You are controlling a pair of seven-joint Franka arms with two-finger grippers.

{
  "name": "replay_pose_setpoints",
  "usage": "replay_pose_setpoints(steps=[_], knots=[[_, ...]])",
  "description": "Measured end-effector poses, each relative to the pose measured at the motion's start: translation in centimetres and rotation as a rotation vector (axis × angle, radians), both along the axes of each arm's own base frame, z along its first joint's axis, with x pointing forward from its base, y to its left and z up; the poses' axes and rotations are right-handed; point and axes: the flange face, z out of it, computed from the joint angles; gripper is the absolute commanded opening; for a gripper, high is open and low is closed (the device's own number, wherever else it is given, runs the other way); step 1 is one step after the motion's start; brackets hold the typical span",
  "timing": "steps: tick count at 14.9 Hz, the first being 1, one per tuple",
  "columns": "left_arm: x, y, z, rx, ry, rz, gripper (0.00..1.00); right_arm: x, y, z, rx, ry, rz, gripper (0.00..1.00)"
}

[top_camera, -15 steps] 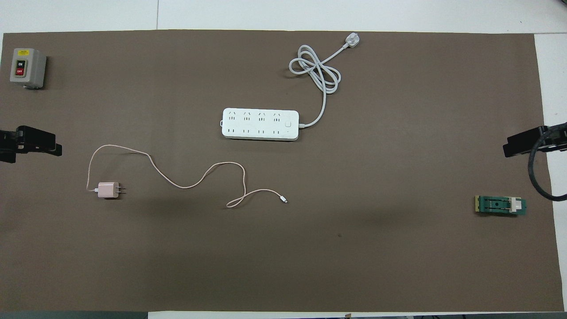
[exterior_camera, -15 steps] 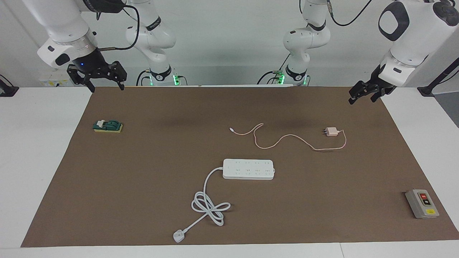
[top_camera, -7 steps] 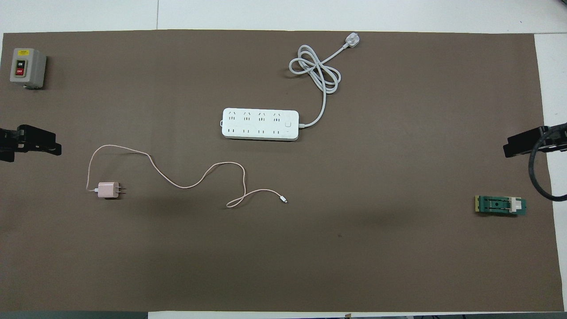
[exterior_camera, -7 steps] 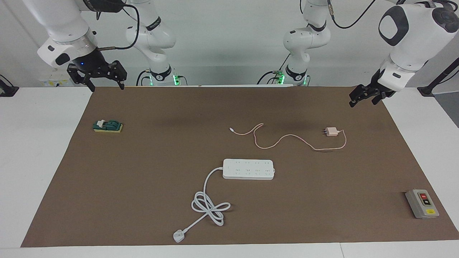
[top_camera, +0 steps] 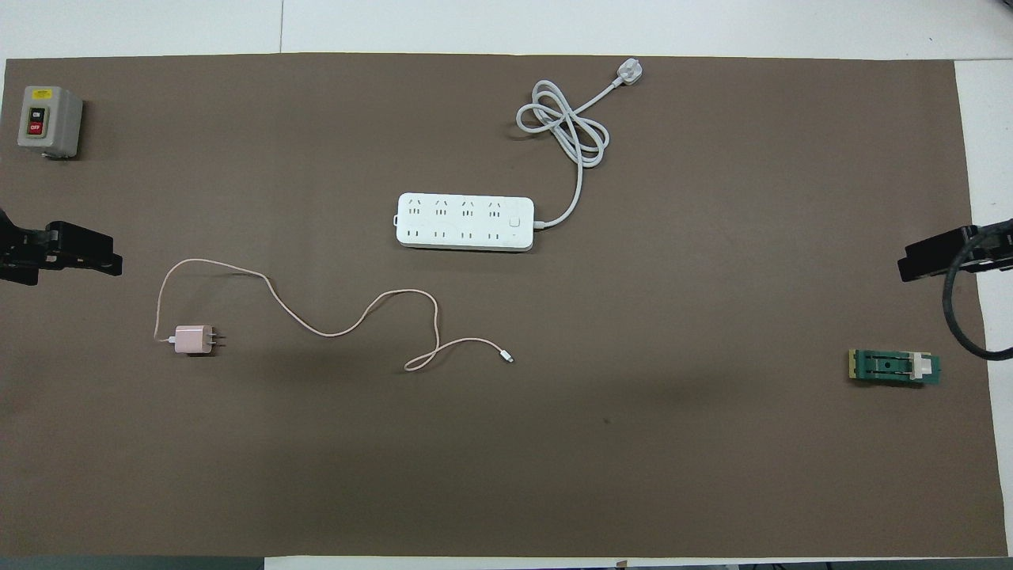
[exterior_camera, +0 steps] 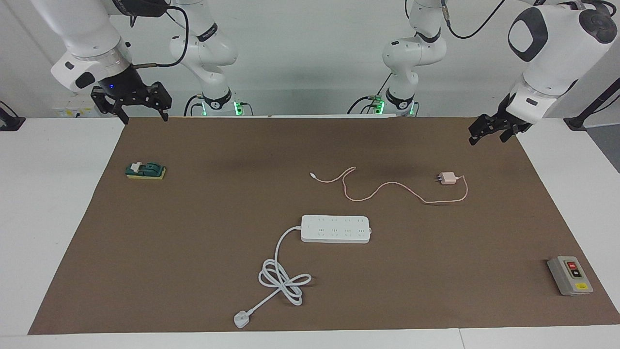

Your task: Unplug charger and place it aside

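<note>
The pale pink charger (exterior_camera: 449,178) lies on the brown mat (exterior_camera: 193,252), prongs bare, plugged into nothing. It also shows in the overhead view (top_camera: 193,339). Its thin pink cable (exterior_camera: 382,186) snakes toward the mat's middle. The white power strip (exterior_camera: 335,229) lies farther from the robots, its sockets empty. My left gripper (exterior_camera: 488,138) is open and empty, raised over the mat's edge at the left arm's end, close to the charger. My right gripper (exterior_camera: 144,118) is open and empty, raised over the mat's side edge at the right arm's end, where it waits.
The strip's thick white cord (exterior_camera: 283,278) coils to a white plug (exterior_camera: 240,319) near the mat's edge farthest from the robots. A grey switch box (exterior_camera: 569,275) sits at the left arm's end. A small green block (exterior_camera: 145,170) lies at the right arm's end.
My left gripper has shifted slightly inward over the mat, toward the charger. The right arm, charger and power strip have not moved.
</note>
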Motion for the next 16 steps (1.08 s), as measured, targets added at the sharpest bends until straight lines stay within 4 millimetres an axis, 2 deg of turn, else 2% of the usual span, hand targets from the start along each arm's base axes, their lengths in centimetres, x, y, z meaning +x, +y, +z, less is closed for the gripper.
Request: replay_pose_setpoints(steps=[7,11,16], knots=[[0.0,-0.2,0.0,0.0,0.0,-0.005,1.0,0.0,0.1,0.0,0.0,0.001,0.002,1.0],[0.0,-1.2,0.1,0.0,-0.003,-0.022,1.0,0.0,0.1,0.0,0.0,0.001,0.002,1.0],[-0.4,-1.2,1.7,0.004,0.015,-0.026,1.0,0.0,0.1,0.0,0.0,0.002,0.002,1.0]])
